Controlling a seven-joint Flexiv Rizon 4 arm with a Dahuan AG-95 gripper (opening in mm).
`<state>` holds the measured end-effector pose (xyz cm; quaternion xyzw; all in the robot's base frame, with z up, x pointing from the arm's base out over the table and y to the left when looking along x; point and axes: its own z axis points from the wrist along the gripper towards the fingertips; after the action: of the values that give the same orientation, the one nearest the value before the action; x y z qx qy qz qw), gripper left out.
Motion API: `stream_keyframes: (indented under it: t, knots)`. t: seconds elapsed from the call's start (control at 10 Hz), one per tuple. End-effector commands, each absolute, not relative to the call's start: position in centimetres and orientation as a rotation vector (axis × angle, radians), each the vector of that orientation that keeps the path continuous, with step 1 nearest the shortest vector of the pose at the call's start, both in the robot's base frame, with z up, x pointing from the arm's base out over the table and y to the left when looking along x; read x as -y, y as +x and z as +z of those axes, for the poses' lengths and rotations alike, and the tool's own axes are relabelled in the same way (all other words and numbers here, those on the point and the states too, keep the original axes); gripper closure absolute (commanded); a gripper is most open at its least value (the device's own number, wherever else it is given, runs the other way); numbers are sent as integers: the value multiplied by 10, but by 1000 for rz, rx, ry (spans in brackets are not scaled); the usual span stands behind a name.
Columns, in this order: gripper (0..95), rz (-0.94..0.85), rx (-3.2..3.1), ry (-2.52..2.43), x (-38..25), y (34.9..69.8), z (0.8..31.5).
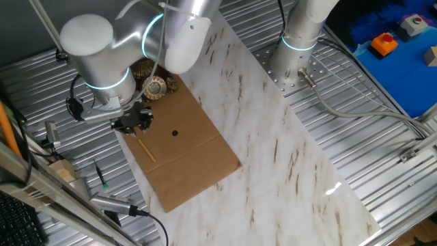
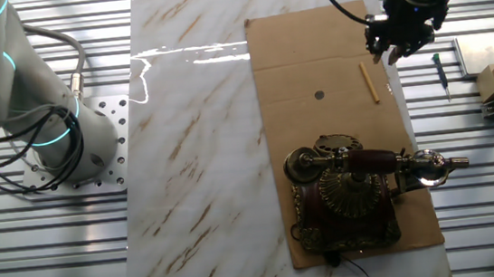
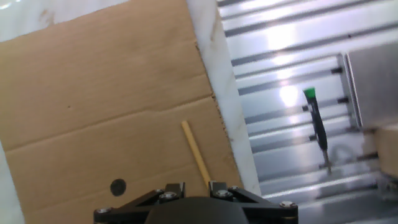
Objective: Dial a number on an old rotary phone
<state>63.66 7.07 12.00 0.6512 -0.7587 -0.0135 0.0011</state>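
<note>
- Ribbed metal decking surrounds a pale marble-patterned bench (image 2: 203,152), and a flat sheet of brown cardboard (image 2: 312,59) lies along one side of it.
- At one end of the cardboard stands the old rotary phone (image 2: 348,192), dark brown with brass trim, its handset (image 2: 372,160) lying across the cradle; in one fixed view the arm (image 1: 136,34) partly hides it.
- Near the opposite end, close to the cardboard's edge, lies a thin tan wooden stick (image 3: 196,154), with a small dark round spot (image 3: 117,186) on the cardboard beside it.
- The gripper (image 2: 401,43) hangs above the stick, well apart from the phone.
- How far the fingers are spread I cannot tell, but they hold nothing.
- Off the bench, a green-tipped screwdriver (image 3: 317,121) rests on the decking.
</note>
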Motion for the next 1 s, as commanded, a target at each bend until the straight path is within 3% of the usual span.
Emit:
stream_keyframes:
  t: [0.1, 1.0]
  knots:
    - [760, -81, 2309, 2171, -72, 642, 107]
    - [760, -73, 2287, 2178, -87, 650, 60]
